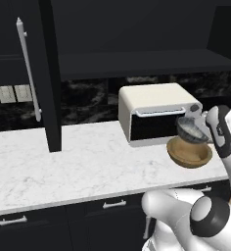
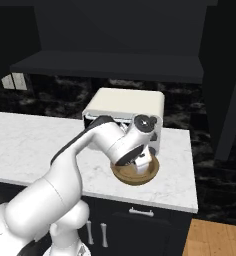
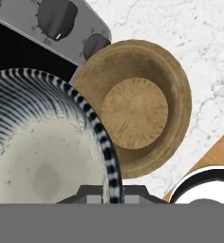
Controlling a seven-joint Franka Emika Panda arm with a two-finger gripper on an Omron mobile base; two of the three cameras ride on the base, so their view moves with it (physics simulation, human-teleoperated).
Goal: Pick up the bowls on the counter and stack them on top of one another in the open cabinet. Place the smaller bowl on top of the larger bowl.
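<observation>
My gripper (image 1: 196,129) is shut on the rim of the smaller bowl (image 1: 190,128), dark grey outside and pale speckled inside, and holds it tilted in the air in front of the toaster oven. In the hand view the smaller bowl (image 3: 42,156) fills the left side, with the gripper (image 3: 113,193) clamped on its striped rim. Just below and beside it the larger brown bowl (image 1: 189,153) rests on the white marble counter (image 1: 78,166); it looks empty in the hand view (image 3: 135,107). The open cabinet's dark shelf (image 1: 137,63) runs above, and its tall door (image 1: 49,73) stands out at the left.
A cream toaster oven (image 1: 156,110) stands on the counter right behind the bowls, under the shelf. The door's long silver handle (image 1: 29,68) hangs at the left. The counter ends just right of the brown bowl (image 2: 135,175), above black drawers (image 1: 107,206).
</observation>
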